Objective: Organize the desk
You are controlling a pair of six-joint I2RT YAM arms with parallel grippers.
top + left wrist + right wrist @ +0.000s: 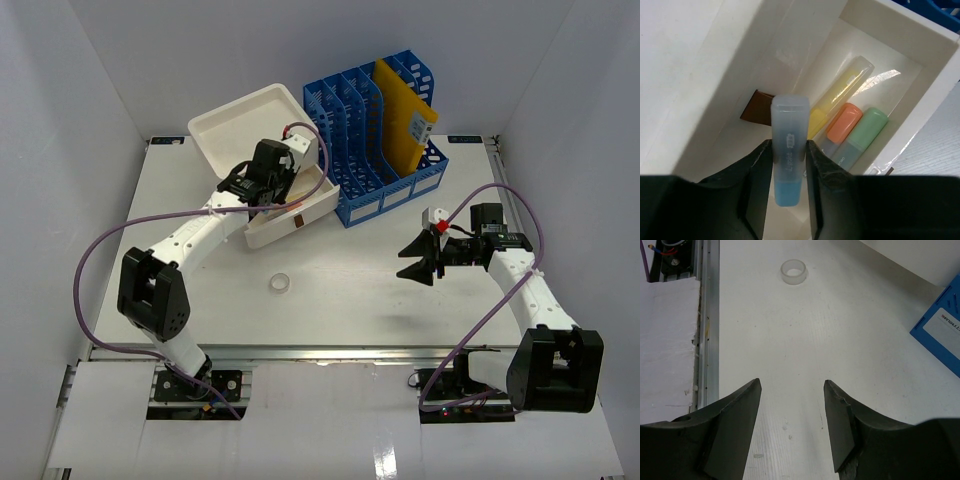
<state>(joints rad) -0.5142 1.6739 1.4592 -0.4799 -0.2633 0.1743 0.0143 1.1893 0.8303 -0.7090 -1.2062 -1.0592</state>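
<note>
Left arm point(190, 238) and right arm point(535, 296): white tubular links, black boxy joint housings; a purple cable point(82, 280) runs behind each set of jaws; right gripper point(792, 385) fingers point(730, 430) matte black, wedge-shaped, edges scuffed; left gripper point(788, 145) fingers alike; small red part point(439, 227) just behind the right jaws.

Your desk point(350, 290) is white, and so is the box point(250, 125). The file rack point(385, 195) is bright blue, with a yellow folder point(400, 110) in it. You can see a pale blue marker point(788, 150), a yellow marker point(840, 92), an orange marker point(844, 122) and a green marker point(867, 127). The little ring point(280, 284) is see-through. The cables point(100, 243) are purple.
</note>
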